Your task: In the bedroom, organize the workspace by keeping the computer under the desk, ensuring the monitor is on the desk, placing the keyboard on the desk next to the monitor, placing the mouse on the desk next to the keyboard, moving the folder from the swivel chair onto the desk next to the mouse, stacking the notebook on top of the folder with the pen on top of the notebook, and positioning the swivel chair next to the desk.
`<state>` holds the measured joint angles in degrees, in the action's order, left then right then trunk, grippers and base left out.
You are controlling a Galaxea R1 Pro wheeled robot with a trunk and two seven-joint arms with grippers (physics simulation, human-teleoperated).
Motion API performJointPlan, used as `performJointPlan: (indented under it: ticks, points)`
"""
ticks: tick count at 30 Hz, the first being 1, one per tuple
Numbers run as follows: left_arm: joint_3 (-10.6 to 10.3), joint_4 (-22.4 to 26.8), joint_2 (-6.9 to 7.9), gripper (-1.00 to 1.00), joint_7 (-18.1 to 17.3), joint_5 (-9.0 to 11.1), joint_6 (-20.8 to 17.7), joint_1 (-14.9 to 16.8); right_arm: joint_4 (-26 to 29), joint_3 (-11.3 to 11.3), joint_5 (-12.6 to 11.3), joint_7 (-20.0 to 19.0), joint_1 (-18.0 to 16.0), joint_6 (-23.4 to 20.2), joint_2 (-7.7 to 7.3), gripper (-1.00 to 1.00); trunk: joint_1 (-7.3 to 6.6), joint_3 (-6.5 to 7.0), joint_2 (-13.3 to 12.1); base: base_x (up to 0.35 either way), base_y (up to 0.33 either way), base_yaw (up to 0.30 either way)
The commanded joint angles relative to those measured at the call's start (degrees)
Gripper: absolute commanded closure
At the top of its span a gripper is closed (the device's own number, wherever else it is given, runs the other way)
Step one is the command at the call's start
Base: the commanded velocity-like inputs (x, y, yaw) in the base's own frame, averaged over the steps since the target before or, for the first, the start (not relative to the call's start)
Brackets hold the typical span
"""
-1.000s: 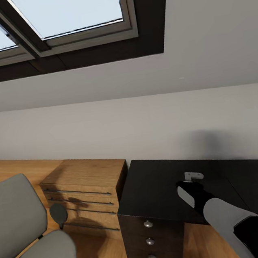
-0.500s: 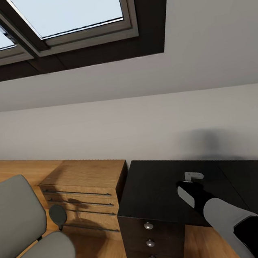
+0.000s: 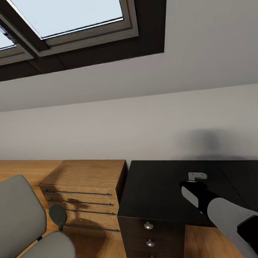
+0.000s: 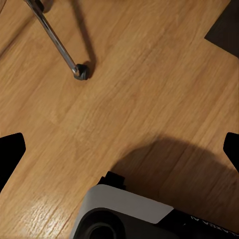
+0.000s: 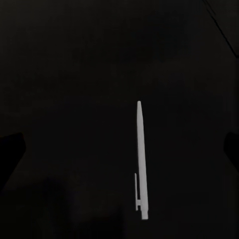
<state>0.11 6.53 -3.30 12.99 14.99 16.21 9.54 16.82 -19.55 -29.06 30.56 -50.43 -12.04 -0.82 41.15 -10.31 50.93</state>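
The right gripper (image 3: 196,175), a black-and-grey wrist ending in a pale bracket, hangs over the glossy black top of the desk (image 3: 153,183). In its wrist view its two dark fingertips (image 5: 11,149) sit at the far edges of the picture, spread wide, with nothing between them. Under that gap lies the short slim white pen (image 5: 141,160), flat on the black surface and clear of both fingers (its clip end nearer the camera). My guess is that the spread is deliberate, the jaws kept apart so they can come down either side of the thin barrel, which will be awkward to pinch off a hard, flat top.

Outward from there, the hand is over the desk's left end, above the dark three-drawer unit with round silver knobs (image 3: 150,241), nearer the front edge than the wall. Just beside the desk's left end stands a light wooden dresser with long bar handles (image 3: 85,194). Further left, on the wood floor, is the swivel chair (image 3: 25,238) with its grey padded seat and backrest, near the desk but apart from it.

The left gripper (image 4: 119,144) points down at the light wood floor (image 4: 149,99), its dark fingertips also wide apart and empty; a chrome chair leg ending in a castor (image 4: 81,71) lies ahead of it.

No brand, label or writing is readable anywhere except some white lettering, upside down, on my own black base
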Motion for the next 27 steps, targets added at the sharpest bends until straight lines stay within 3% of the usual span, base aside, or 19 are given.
performJointPlan:
  ticks: [1,6,14,21,27]
  points:
    - [0.0,0.0,-0.02,-1.00,0.1,0.2,0.2,0.0,0.1,-0.5,-0.2,0.0,0.0,-0.6,-0.22,-1.00,0.01,-0.09,0.1,0.000,0.000,0.000]
    - [0.0,0.0,-0.07,-1.00,0.1,0.3,1.4,0.0,0.1,-0.5,-0.2,-1.6,-0.1,-0.7,-1.11,-1.00,0.01,-0.09,0.1,0.000,0.000,0.000]
    - [0.0,0.0,-0.27,-1.00,0.1,0.1,7.3,0.0,0.2,-0.6,-0.2,-2.0,-0.1,-0.7,-2.14,-1.00,0.01,-0.09,0.1,0.000,0.000,0.000]
    - [-0.5,0.5,-0.86,-1.00,0.2,0.1,8.5,0.0,0.2,-0.6,-0.2,-2.0,0.0,-0.7,-2.26,-1.00,0.01,-0.09,0.1,0.000,0.000,0.000]
    - [-0.8,4.2,-1.66,-1.00,0.2,0.1,8.4,0.0,0.2,-0.6,-0.2,-2.0,-0.1,-1.0,-2.26,-1.00,0.01,-0.09,0.1,0.000,0.000,0.000]
